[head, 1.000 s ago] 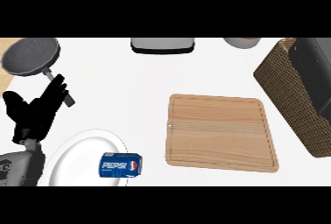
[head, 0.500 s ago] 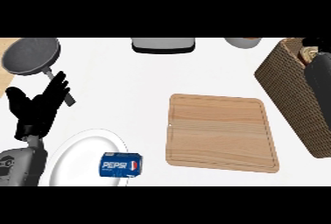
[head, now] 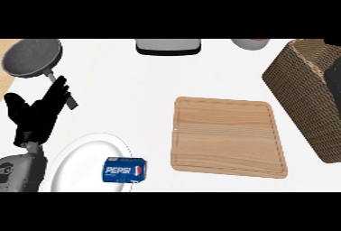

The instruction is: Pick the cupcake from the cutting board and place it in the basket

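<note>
While robot hand (head: 335, 76) overlaps basket (head: 293, 79), cupcake hidden

I have 1 view, the head view, looking steeply down onto the white counter (head: 200, 72) from above its near edge. It faces away from me: the cutting board (head: 226, 135) sits mid-frame, the basket (head: 300, 90) is cut off by the right edge, and a frying pan (head: 32, 56) lies toward the far left. A white plate (head: 80, 158) with a Pepsi can (head: 124, 170) runs out at the bottom. My left hand (head: 36, 110) rises from the lower left, close to the lens. No 2nd view shares this scene.
</note>
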{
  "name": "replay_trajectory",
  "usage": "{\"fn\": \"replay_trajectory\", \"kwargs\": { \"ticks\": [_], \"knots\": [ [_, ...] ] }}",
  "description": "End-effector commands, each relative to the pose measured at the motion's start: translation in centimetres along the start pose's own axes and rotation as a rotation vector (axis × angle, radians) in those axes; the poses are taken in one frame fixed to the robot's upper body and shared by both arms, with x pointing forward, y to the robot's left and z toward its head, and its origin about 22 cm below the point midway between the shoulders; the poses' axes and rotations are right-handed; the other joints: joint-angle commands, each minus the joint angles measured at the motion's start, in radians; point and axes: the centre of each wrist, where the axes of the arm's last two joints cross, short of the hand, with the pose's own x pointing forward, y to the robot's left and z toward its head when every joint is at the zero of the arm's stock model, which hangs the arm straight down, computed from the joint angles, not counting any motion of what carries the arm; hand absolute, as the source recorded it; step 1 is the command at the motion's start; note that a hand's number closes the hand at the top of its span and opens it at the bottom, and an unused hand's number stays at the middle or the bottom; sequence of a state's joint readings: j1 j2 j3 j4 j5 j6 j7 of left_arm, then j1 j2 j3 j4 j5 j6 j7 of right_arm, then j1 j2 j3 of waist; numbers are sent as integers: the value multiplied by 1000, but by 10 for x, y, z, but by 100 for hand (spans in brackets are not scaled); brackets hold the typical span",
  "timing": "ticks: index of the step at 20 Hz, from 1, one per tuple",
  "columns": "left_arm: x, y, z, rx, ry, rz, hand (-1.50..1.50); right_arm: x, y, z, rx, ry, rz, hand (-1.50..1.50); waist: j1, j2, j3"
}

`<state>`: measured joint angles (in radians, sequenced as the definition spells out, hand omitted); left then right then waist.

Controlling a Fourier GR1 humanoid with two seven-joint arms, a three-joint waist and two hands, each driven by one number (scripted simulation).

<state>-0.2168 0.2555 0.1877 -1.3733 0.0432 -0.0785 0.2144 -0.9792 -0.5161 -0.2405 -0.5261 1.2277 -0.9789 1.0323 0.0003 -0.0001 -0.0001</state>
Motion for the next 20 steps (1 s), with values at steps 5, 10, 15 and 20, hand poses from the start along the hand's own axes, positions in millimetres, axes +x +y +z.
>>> {"fn": "replay_trajectory", "kwargs": {
  "ticks": [5, 10, 15, 20],
  "knots": [
    [2, 13, 6, 16, 18, 6, 0, -8, -23, -25, -198, 178, -334, -150, -23, -13, 0],
    [-3, 20, 14, 63, 46, 4, 0, -36, -48, -20, -148, 191, -344, -150, -77, -34, -2],
    [-15, 33, 18, 101, 70, 9, 0, -83, -70, 4, -32, 220, -302, -150, -118, -38, -2],
    [-22, 24, 28, 99, 65, 10, 0, -111, -116, 29, 52, 210, -326, -150, -109, -38, -3]
  ]
}}
